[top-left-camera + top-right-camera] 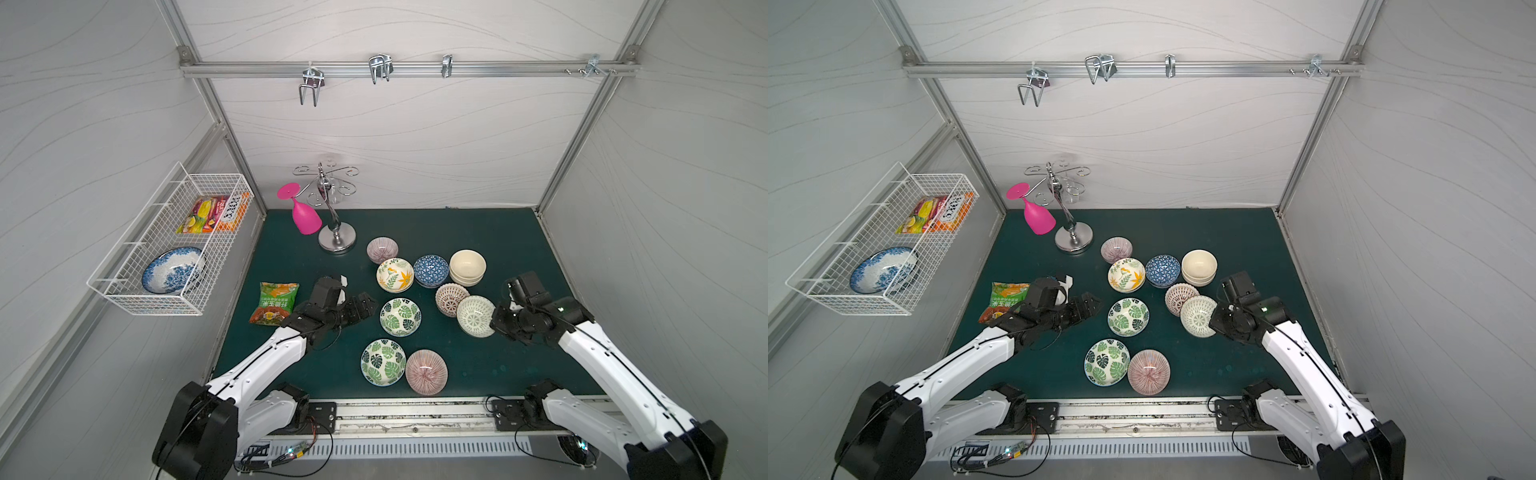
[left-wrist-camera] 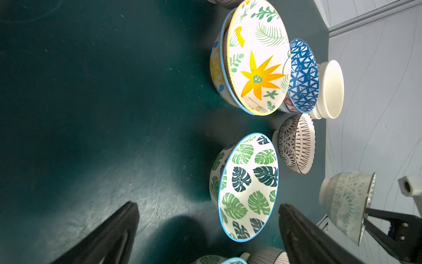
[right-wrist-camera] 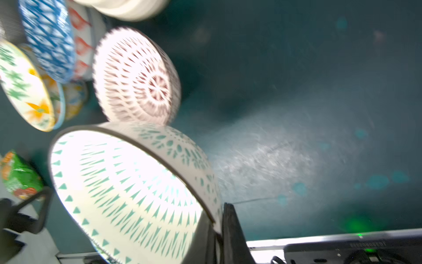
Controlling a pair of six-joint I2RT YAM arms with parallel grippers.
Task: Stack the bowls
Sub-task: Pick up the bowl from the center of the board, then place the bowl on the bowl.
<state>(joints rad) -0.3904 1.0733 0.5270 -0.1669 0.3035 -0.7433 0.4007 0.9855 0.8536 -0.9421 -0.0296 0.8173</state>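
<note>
**Right fingers clamped on a lattice bowl, left fingers spread and empty**

My right gripper (image 3: 218, 228) is pinching the rim of the small round white ceramic bowl with green lattice marks (image 3: 123, 194). One finger is pressing inside the wall and the other outside. In both top views the green lattice bowl (image 1: 476, 316) is tilting, just beside its twin with brown lattice marks (image 1: 450, 299). I cannot tell whether the two are touching.

My left gripper (image 2: 206, 206) is hovering with its fingers wide apart, holding nothing. It is pointing at the white bowl printed with green leaves (image 1: 400, 316), which is sitting upright just beyond the fingertips.

Farther out on the dark green mat (image 1: 498, 232), three nested pairs are standing close together: the yellow-orange floral pair (image 1: 395, 275), the blue patterned pair (image 1: 431, 271) and the plain cream pair (image 1: 467, 267). One pink striped bowl (image 1: 382, 250) is sitting alone behind them. Near my bases, the second leaf bowl (image 1: 383, 362) is touching the second pink striped bowl (image 1: 426, 371).
</note>
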